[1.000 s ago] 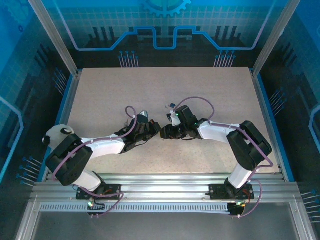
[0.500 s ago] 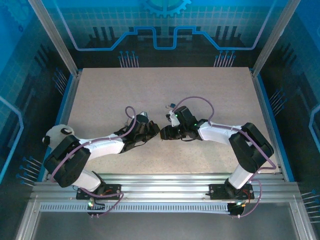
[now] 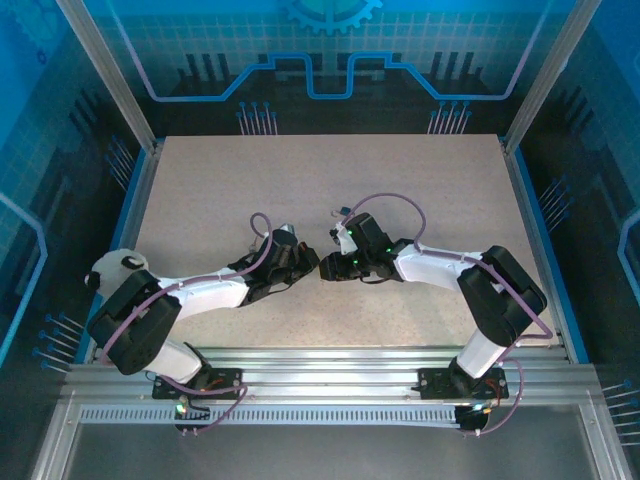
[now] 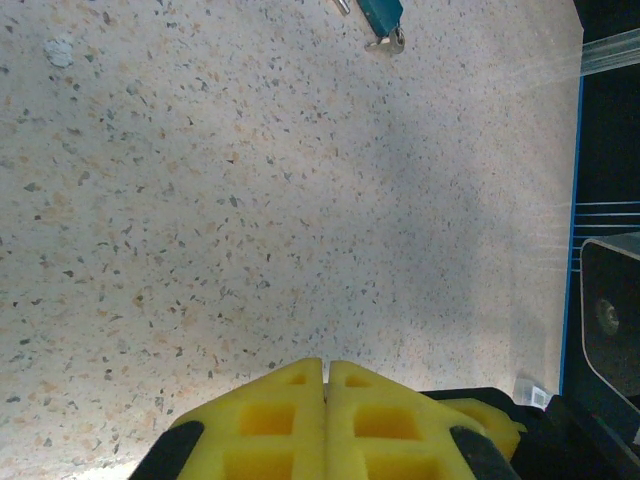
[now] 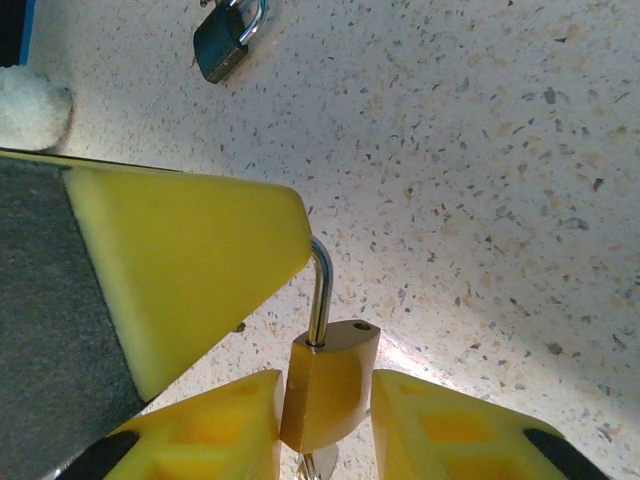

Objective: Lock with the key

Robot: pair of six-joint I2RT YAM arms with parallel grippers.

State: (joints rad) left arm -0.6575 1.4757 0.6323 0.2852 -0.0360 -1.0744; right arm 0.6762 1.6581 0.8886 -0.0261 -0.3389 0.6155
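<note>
We see the right gripper (image 5: 325,400) clamped narrowly on the brass padlock (image 5: 335,365); the left gripper (image 4: 326,368) is shut beside its shackle (image 5: 320,290). The shackle stands open, so we judge the locking not yet done.

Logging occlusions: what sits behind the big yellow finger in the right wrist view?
The brass padlock's shackle rises behind the yellow finger; its top bend is covered.

Beige table (image 3: 400,190), flecked grey and brown. Yellow pads (image 5: 440,425), black-edged. Brass padlock (image 5: 328,385) with silver shackle (image 5: 320,290). Dark teal second padlock (image 5: 218,48), silver-looped. White arms (image 3: 215,292), black joints, purple cables (image 3: 392,196). Blue walls (image 3: 450,40), pale grid pattern. Silver rails (image 3: 320,362). White fuzzy lump (image 5: 28,108).
</note>
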